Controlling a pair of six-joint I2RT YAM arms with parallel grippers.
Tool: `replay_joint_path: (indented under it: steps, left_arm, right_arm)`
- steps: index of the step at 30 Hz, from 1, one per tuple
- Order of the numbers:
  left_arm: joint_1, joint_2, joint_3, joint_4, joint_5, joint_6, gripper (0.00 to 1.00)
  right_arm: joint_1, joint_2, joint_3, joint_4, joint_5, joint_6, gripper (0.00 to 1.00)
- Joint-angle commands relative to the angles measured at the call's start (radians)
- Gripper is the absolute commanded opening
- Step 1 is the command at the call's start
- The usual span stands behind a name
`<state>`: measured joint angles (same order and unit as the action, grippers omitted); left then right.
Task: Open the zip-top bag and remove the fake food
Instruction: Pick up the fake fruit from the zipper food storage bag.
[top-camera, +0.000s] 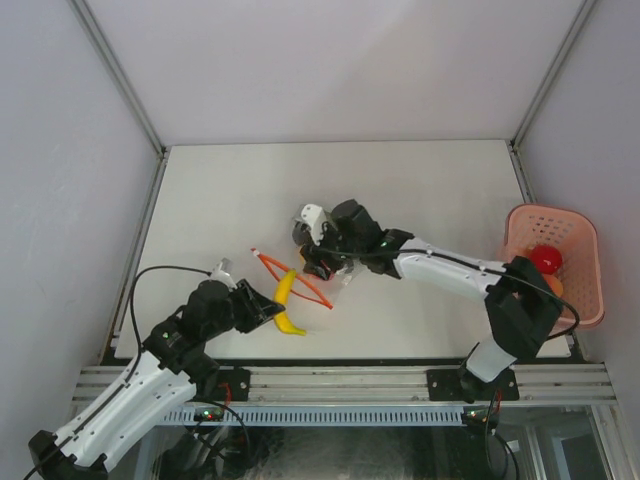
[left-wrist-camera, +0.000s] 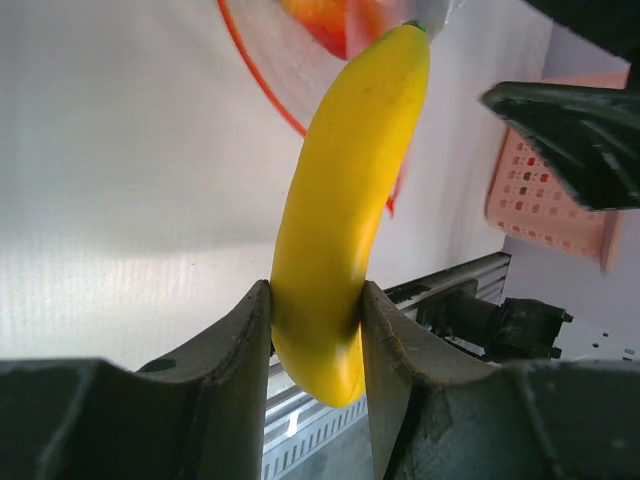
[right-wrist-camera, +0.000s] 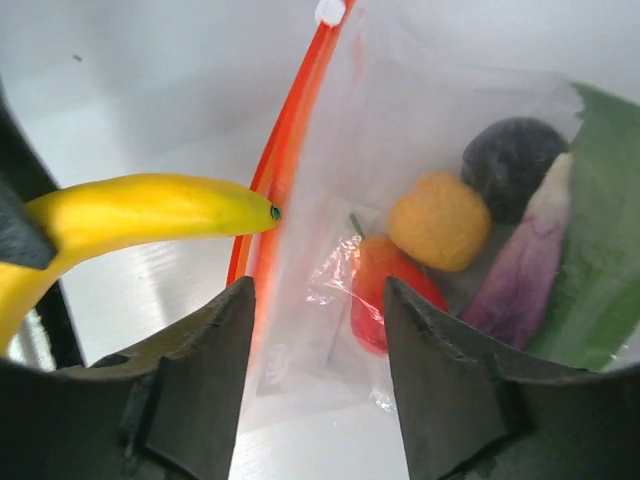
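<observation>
Gripping a yellow toy banana (left-wrist-camera: 345, 230) between clenched fingers, left gripper (top-camera: 262, 308) near the front edge, banana tip at the red zip of the zip-top bag (right-wrist-camera: 330, 250), mid-table, right gripper (top-camera: 322, 265) over it, fingers released, fake food (right-wrist-camera: 440, 220) inside, pink basket (top-camera: 585, 270) far right.

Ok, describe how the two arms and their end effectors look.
The left arm and right arm are white shells with black joints. A thin black cable loops off the left one. The left end effector and right end effector each have two chunky, dark matte fingers.
</observation>
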<state>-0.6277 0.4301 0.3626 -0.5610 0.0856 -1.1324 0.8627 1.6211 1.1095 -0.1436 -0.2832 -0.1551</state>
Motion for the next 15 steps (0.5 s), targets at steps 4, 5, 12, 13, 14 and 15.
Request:
replay_joint_path:
  steps: [4,5,12,13,14,15]
  left_arm:
    - [0.005,0.017,0.067,0.183,0.084,0.035,0.14]
    - [0.005,0.021,0.073,0.202,0.093,0.038,0.14]
    - [0.005,0.064,0.106,0.392,0.100,0.074,0.14]
    - [0.005,0.072,0.099,0.449,0.103,0.076,0.14]
    - [0.005,0.083,0.089,0.511,0.107,0.075,0.14]
    - [0.005,0.093,0.070,0.573,0.108,0.070,0.14]
  right_arm:
    - [-0.188,-0.188,0.017,-0.025,-0.441,0.024,0.57]
    - [-0.219,-0.210,0.006,-0.014,-0.503,0.036,0.59]
    - [-0.397,-0.361,-0.162,0.322,-0.830,0.308,0.74]
    - [-0.407,-0.378,-0.172,0.355,-0.843,0.337,0.76]
    - [-0.413,-0.390,-0.182,0.374,-0.851,0.356,0.77]
    - [-0.420,-0.402,-0.186,0.386,-0.853,0.370,0.79]
